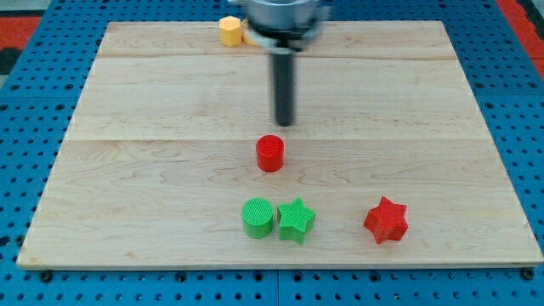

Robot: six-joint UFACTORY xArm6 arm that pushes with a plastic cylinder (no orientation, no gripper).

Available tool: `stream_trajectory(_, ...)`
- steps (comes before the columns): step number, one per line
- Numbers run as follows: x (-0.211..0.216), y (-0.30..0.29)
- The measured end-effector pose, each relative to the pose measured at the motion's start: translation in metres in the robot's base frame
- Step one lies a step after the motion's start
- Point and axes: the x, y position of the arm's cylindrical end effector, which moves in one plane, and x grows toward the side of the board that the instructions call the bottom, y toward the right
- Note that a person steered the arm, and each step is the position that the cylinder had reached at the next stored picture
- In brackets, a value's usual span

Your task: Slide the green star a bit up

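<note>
you had the wooden board [153,102] lying on a blue pegboard surface [51,25], and my tip [283,123] stood over the middle of the board, just above the red cylinder [270,153] toward the view's top, with a small gap between them. there were no fingers to open or close here: the arm ended in a plain dark rod, and it gripped nothing.

the green star [296,220] sat near the view's bottom edge of the board, a little right of centre. the green cylinder [257,218] stood just beside it on the view's left, so close that you could not tell whether the two touched. my tip was well apart from the green star, farther toward the view's top, with the red cylinder lying between them.

the red star [387,220] lay to the view's right of the green star, clearly apart from it. a yellow block [230,31] rested at the board's top edge, left of the rod's housing; its shape looked roughly hexagonal.
</note>
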Motion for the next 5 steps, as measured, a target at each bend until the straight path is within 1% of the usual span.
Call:
stream_trajectory(1, 0.022, 0.128)
stream_trajectory(2, 0.104, 0.177)
stream_trajectory(3, 0.168, 0.199)
stream_trajectory(4, 0.168, 0.133)
stream_trajectory(5, 0.205, 0.132)
